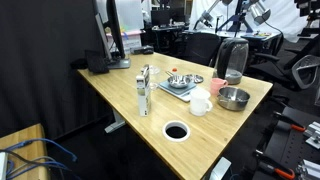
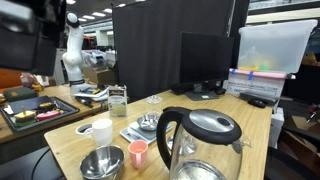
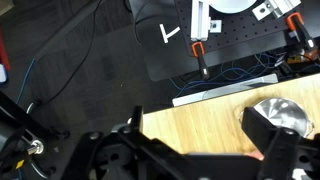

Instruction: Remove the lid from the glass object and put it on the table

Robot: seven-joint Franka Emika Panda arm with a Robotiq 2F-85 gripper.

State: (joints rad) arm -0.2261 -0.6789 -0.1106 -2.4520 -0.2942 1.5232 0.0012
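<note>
A glass kettle (image 1: 233,62) with a black handle stands at the far corner of the light wood table (image 1: 120,85). It fills the foreground of an exterior view (image 2: 195,150), and its dark round lid (image 2: 212,126) sits shut on top. The kettle is out of the wrist view. There my gripper (image 3: 200,132) is open and empty. It hangs high above the table's edge (image 3: 200,110), beside a metal bowl (image 3: 284,114). What seem to be parts of other equipment (image 1: 245,15) show above the kettle.
In both exterior views I see the metal bowl (image 1: 233,98), a pink cup (image 1: 218,87), a white cup (image 1: 200,103), a scale with a small metal pan on it and a carton (image 1: 145,92). A black cable hole (image 1: 176,130) is near the front edge. A monitor (image 1: 115,35) stands at the back.
</note>
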